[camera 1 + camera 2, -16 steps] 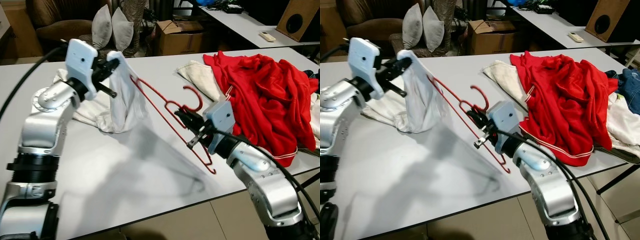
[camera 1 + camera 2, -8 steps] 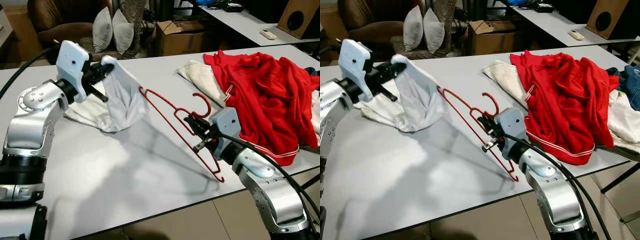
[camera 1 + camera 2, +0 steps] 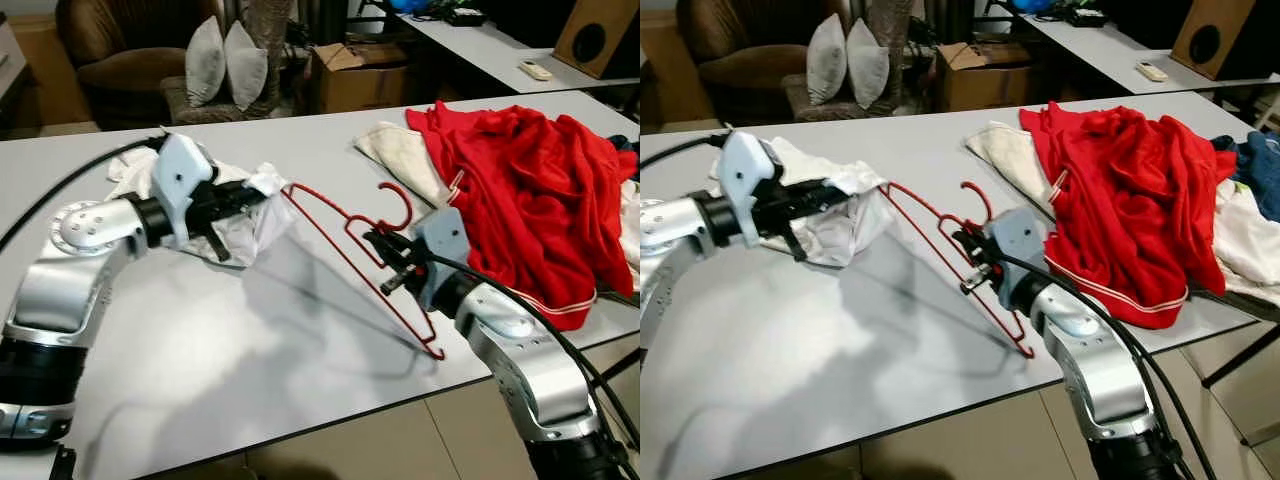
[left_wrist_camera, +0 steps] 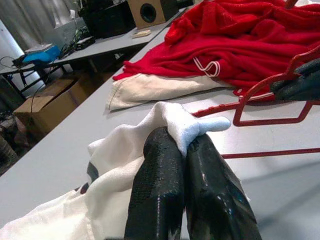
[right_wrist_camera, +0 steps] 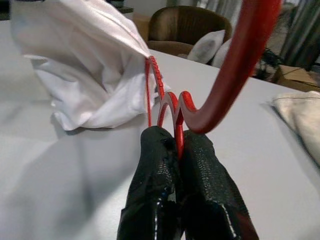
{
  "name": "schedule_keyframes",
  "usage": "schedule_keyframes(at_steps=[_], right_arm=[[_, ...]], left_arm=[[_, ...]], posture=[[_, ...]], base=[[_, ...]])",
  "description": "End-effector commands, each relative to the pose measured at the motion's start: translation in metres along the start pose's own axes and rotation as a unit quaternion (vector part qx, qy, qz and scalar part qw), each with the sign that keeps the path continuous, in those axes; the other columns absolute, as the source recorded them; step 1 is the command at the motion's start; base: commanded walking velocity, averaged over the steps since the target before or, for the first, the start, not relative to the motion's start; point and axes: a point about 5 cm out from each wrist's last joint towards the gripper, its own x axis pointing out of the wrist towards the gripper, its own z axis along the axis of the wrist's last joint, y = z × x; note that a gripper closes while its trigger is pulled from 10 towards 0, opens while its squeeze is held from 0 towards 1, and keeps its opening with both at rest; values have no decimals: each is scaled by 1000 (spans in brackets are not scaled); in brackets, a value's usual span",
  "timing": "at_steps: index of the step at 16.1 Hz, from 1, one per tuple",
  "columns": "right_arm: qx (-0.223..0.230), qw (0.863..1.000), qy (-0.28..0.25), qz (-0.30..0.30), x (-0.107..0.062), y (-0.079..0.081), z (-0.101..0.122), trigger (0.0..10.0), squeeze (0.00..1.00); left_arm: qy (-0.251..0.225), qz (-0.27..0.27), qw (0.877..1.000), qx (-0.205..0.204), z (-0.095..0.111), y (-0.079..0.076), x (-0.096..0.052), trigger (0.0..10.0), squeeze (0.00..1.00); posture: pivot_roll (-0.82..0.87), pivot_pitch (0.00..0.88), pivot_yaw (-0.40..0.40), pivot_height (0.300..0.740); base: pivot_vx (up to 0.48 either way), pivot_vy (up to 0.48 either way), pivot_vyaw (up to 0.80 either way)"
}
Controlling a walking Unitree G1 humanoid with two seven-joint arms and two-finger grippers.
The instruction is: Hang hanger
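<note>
One red hanger (image 3: pixel 345 255) was over the grey table (image 3: pixel 230 350), with one white garment (image 3: pixel 245 215) at its far end. Two grippers were at work. The right gripper (image 3: pixel 375 245) had its fingers pressed together on the hanger's wire just below the hook (image 5: pixel 245 60), holding it tilted; the hook curled up toward 1 o'clock. The hanger's long axis ran from the garment at about 10 o'clock down to its near end (image 3: pixel 432 350) at about 4 o'clock, which lay low, by the table's near edge. The left gripper (image 4: pixel 182 145) pinched a fold of the garment between its shut fingers, next to the hanger's far end. At 2 o'clock lay one red heap (image 3: pixel 530 190) of clothing and one cream cloth (image 3: pixel 400 155). Two pillows (image 3: pixel 225 60) stood beyond the table.
</note>
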Motion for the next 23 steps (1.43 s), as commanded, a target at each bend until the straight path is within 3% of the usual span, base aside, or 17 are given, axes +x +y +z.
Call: schedule_keyframes(at_steps=[1, 4, 5, 6, 8, 9, 14, 17, 20, 23], right_arm=[[3, 1000, 3, 14, 6, 2, 0, 10000, 0], [-12, 997, 47, 55, 15, 12, -10, 10000, 0], [-19, 997, 60, 46, 16, 10, -13, 10000, 0], [-19, 998, 52, 40, 16, 6, -10, 10000, 0], [-25, 996, 20, 82, 13, 10, 1, 10000, 0], [-36, 991, -5, 129, 7, 17, 11, 10000, 0], [-55, 984, -23, 166, -11, 20, 20, 10000, 0], [-29, 987, -80, 136, -27, 9, 40, 10000, 0], [-20, 988, -91, 125, -26, 7, 45, 10000, 0], [-11, 992, -71, 100, -14, 2, 40, 10000, 0]], left_arm=[[-11, 1, 1000, 8, 5, -2, 2, 0, 0], [-36, 18, 999, 0, 10, 0, 2, 0, 0], [-100, 98, 990, -20, 28, 21, 0, 0, 0], [-152, 174, 972, -30, 43, 42, -6, 0, 0], [-157, 236, 959, -14, 49, 59, -14, 0, 0], [-128, 248, 960, -2, 44, 63, -15, 0, 0], [-96, 259, 961, -11, 26, 64, -10, 0, 0], [-82, 237, 968, -1, 21, 62, -3, 0, 0], [-72, 215, 974, 5, 17, 54, 4, 0, 0], [-88, 188, 978, 2, 20, 44, 8, 0, 0]], posture=[[-61, 0, -9, 740], [-75, 0, -10, 740], [-76, 0, -11, 740], [-73, 0, -16, 740], [-54, 0, -29, 740], [-53, 0, -28, 740], [-79, 0, 4, 740], [-93, 0, 24, 740], [-88, 0, 14, 740], [-76, 0, -6, 740]], base=[[0, 0, 0], [0, 0, 0], [0, 0, 0], [0, 0, 0], [0, 0, 0], [0, 0, 0], [0, 0, 0], [0, 0, 0], [0, 0, 0], [0, 0, 0]])
